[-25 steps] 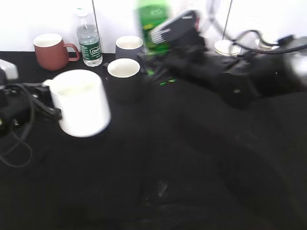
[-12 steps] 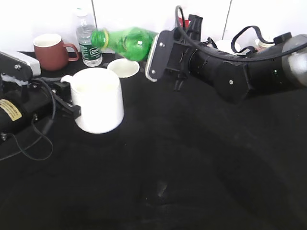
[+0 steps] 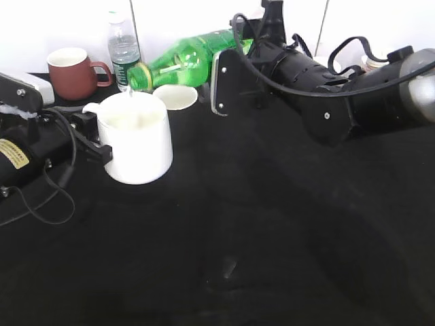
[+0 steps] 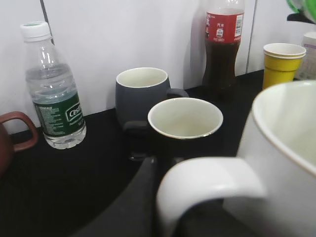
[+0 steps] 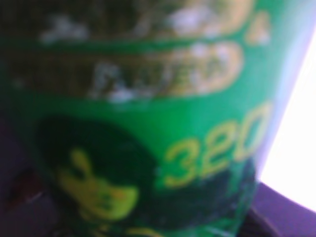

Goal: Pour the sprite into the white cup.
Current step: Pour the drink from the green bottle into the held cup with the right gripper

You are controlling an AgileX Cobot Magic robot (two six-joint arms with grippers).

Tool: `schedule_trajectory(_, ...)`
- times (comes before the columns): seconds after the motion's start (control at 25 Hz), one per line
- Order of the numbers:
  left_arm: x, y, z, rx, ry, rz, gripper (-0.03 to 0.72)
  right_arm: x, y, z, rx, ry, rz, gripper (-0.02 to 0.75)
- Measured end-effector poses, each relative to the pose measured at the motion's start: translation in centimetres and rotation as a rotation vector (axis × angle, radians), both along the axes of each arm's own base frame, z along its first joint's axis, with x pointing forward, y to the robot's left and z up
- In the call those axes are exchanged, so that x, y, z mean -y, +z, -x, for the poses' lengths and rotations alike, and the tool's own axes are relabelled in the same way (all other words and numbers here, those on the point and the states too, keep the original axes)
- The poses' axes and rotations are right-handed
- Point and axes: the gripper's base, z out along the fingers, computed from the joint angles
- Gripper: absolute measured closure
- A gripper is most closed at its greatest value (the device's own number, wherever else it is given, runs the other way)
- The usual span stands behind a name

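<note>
The right wrist view shows only the sprite's (image 5: 143, 123) blurred label, hiding the pincer.

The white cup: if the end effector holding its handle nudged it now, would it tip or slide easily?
Yes: the white cup is held up off the table by its handle, so it would tip or move with the end effector. Its glazed handle may be slippery. Liquid is entering from the sprite, adding weight.
</note>
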Motion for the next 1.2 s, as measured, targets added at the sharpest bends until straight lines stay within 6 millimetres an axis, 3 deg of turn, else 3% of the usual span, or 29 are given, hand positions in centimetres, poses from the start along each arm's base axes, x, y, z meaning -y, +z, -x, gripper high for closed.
schedule_trajectory(1.2, 0.03, 0.18, -0.01, 0.021, -0.003, 0.004, 0.63, 0.08, 0.54, -0.05, 0.092, -0.012, 0.031, 0.328)
